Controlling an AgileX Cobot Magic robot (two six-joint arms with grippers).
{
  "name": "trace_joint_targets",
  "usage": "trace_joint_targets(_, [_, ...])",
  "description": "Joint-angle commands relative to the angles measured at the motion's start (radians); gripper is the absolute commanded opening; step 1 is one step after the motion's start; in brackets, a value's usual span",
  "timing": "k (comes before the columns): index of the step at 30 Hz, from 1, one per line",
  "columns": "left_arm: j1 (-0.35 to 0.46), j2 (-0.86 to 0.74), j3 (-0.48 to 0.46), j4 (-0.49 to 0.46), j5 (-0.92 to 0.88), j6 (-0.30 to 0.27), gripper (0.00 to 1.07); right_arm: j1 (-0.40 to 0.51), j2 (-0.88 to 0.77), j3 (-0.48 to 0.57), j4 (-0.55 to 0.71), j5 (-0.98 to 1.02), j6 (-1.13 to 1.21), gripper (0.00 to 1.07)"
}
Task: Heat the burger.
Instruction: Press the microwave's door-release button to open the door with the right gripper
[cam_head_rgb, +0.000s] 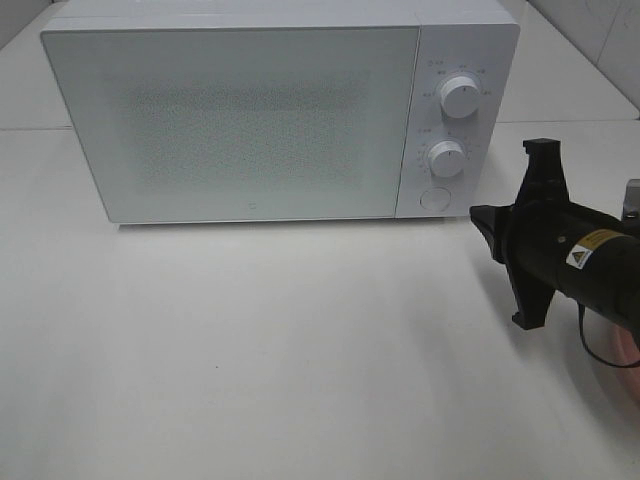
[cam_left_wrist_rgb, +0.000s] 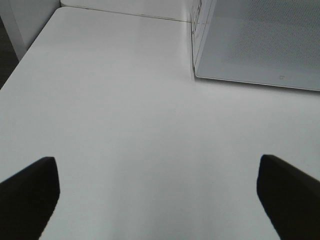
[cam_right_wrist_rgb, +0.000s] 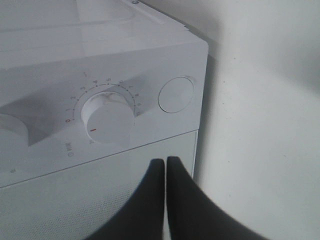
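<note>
1. The right pincer (cam_right_wrist_rgb: 165, 161) has its fingers pressed together and holds nothing. Its tips hang just in front of the microwave (cam_head_rgb: 250, 120), at the seam between the door (cam_right_wrist_rgb: 75, 210) and the control strip. Narrow closed tips can skid off a smooth face if the push comes at an angle.
2. Just beyond the tips sits a dial (cam_right_wrist_rgb: 107, 119), with a round button (cam_right_wrist_rgb: 176, 94) beside it. They are close neighbours, so a small aiming error would likely work the wrong one. Closed fingers may also slip on the dial instead of turning it.
3. The left pincer (cam_left_wrist_rgb: 156, 170) has its fingers wide apart and empty, low over the tabletop (cam_left_wrist_rgb: 125, 100), with the microwave's corner ahead of it. A door swinging out could strike that arm.
4. The burger shows in no view, and whether it lies behind the shut door cannot be told. Starting the heat on an empty oven is the larger risk.
</note>
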Motion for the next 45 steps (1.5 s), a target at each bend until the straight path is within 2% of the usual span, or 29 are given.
trace_joint_targets(1, [0.003,-0.002,0.002,-0.001,-0.015,-0.003,1.0,0.004,0.059,-0.059,0.014,-0.014,-0.013,0.0])
trace_joint_targets(8, [0.003,-0.002,0.002,-0.001,-0.015,-0.003,1.0,0.003,0.146,-0.127,0.031,-0.024,0.008,0.0])
trace_joint_targets(12, [0.003,-0.002,0.002,-0.001,-0.015,-0.003,1.0,0.003,0.182,-0.179,0.118,-0.02,0.006,0.0])
trace_joint_targets(36, [0.003,-0.002,0.002,-0.001,-0.015,-0.003,1.0,0.003,0.331,-0.328,0.115,0.015,0.014,0.01])
trace_joint_targets(45, [0.003,-0.002,0.002,-0.001,-0.015,-0.003,1.0,0.003,0.333,-0.364,0.115,0.038,0.007,0.02])
